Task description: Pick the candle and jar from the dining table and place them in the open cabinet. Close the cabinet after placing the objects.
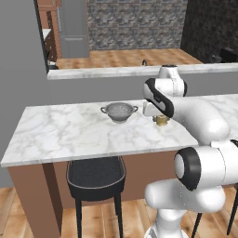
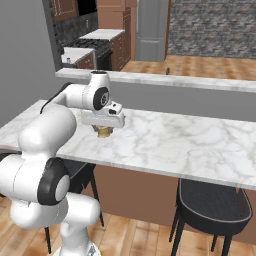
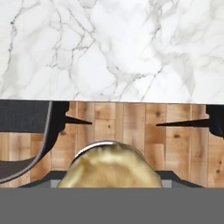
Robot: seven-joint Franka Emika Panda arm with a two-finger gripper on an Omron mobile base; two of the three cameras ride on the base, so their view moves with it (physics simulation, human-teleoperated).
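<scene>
The candle (image 1: 161,121) (image 2: 104,132) is a squat yellow-gold cylinder held in the air in front of the near edge of the white marble dining table (image 1: 69,135) (image 2: 175,145). My gripper (image 1: 160,116) (image 2: 104,127) points down right over it, shut on the candle, whose base hangs clear of the table, over the floor. In the hand view the candle (image 3: 109,168) looms large at the bottom, with the table's edge (image 3: 109,43) and the wooden floor behind it. The jar and the cabinet are out of view.
A steel colander (image 1: 119,111) with two handles stands on the table left of the gripper. Dark stools (image 1: 96,179) (image 2: 212,205) are tucked under the table's near side. A grey half-wall with a white ledge (image 1: 116,72) (image 2: 175,80) runs behind the table.
</scene>
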